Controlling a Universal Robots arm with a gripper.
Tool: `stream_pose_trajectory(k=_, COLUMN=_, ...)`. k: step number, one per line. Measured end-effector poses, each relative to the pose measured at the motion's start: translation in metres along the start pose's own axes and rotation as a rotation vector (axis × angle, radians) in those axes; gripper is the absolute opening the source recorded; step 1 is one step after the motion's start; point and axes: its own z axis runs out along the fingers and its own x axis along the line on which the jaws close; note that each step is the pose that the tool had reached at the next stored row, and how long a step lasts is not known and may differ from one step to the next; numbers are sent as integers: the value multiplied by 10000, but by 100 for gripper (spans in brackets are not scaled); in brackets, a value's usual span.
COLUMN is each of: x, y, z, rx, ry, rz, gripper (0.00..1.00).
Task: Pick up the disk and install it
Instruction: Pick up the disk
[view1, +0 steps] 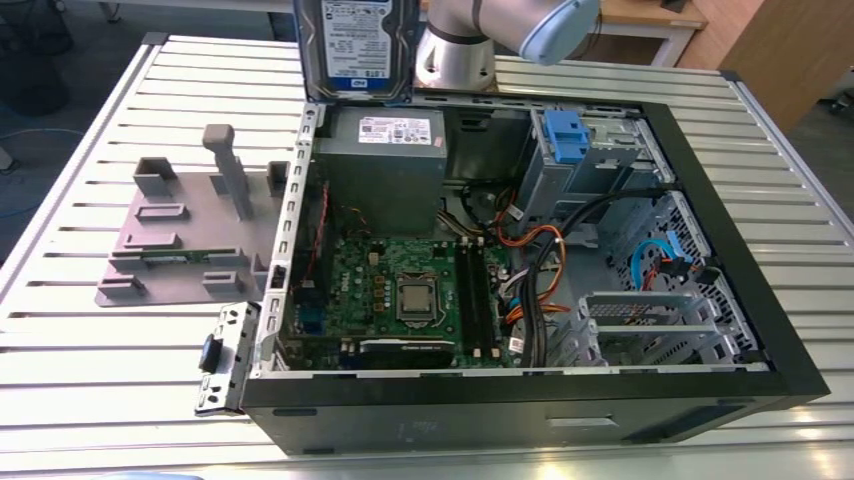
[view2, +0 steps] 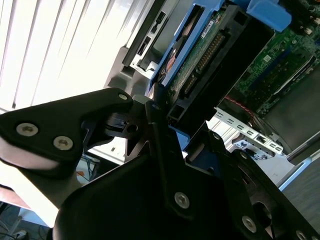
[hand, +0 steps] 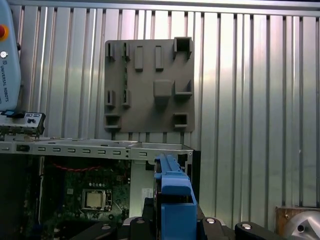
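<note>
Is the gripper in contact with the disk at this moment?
Touching. In the second wrist view the gripper clamps the blue-framed edge of the disk between its fingers.

Arm (view1: 461, 45) enters at the far edge in the exterior view, with its grey joint bent and a pale blue cap toward the exterior view's right. Black pincer (hand: 174, 225) is clamped on the disk (hand: 172, 195), one finger on each side. The disk is held on edge, upright.
</note>
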Motion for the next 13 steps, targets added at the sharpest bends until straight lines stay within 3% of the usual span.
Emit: stream_pose_trajectory(k=13, x=37, y=-135, z=5, rx=0, ry=0, rz=0, gripper=37)
